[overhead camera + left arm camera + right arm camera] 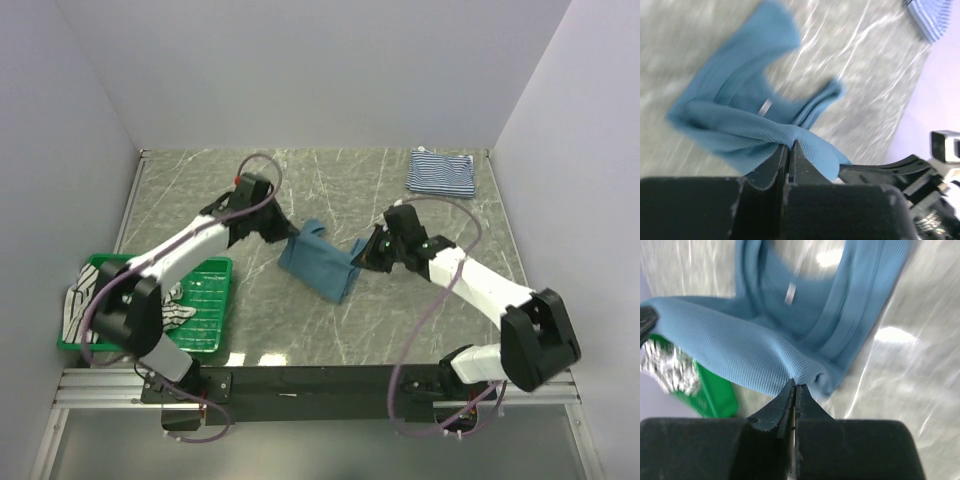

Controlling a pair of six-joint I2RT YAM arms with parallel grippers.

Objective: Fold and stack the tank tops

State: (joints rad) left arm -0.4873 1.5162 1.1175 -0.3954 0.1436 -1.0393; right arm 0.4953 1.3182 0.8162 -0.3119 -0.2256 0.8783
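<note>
The plain teal-blue tank top (318, 262) hangs bunched between both arms above the middle of the table. My left gripper (283, 235) is shut on its left edge, the fabric (745, 125) pinched at the fingertips (790, 146). My right gripper (362, 258) is shut on its right edge, with the cloth (790, 330) pinched at the tips (794, 385). A fine navy-and-white striped tank top (441, 172) lies folded at the far right corner. A black-and-white striped tank top (80, 305) lies crumpled in the green basket.
The green plastic basket (205, 300) stands at the near left beside the left arm's base. White walls close the table on three sides. The right gripper's finger shows in the left wrist view at the lower right.
</note>
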